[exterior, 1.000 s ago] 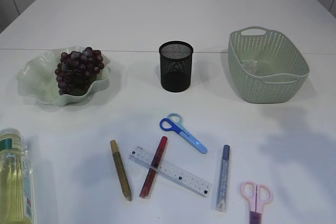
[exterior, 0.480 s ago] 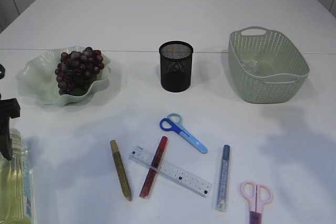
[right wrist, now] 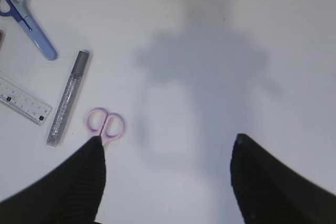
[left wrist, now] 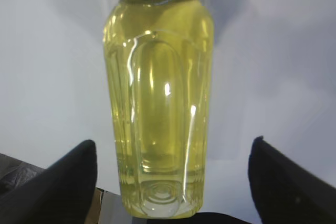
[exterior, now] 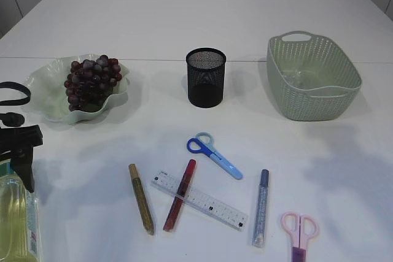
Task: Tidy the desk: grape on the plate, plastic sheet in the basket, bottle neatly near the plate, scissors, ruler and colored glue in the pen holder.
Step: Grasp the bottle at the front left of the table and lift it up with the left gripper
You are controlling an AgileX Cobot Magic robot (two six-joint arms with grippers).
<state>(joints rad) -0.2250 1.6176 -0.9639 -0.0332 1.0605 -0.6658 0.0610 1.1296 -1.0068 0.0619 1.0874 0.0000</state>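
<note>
A bottle (left wrist: 157, 103) of yellow liquid with a green label lies on the table at the front left (exterior: 15, 219). My left gripper (left wrist: 173, 145) is open and straddles its base, with a gap on both sides. Part of its black body (exterior: 27, 170) shows in the exterior view. Grapes (exterior: 92, 82) rest on the pale green plate (exterior: 40, 93). Gold glue (exterior: 141, 199), red glue (exterior: 179, 195), silver glue (exterior: 261, 208), a ruler (exterior: 199, 200), blue scissors (exterior: 214, 154) and pink scissors (exterior: 299, 230) lie in front of the black mesh pen holder (exterior: 206, 78). My right gripper (right wrist: 168, 140) is open over bare table beside the pink scissors (right wrist: 105, 124).
A green woven basket (exterior: 314, 99) stands at the back right, with something clear and crumpled inside (exterior: 299, 78). The right wrist view also takes in the silver glue (right wrist: 68, 98), the ruler's end (right wrist: 23, 98) and the blue scissors (right wrist: 29, 19).
My left gripper has come into the exterior view from the left edge, over the bottle, and its jaws have spread wider. Nothing else has moved.
</note>
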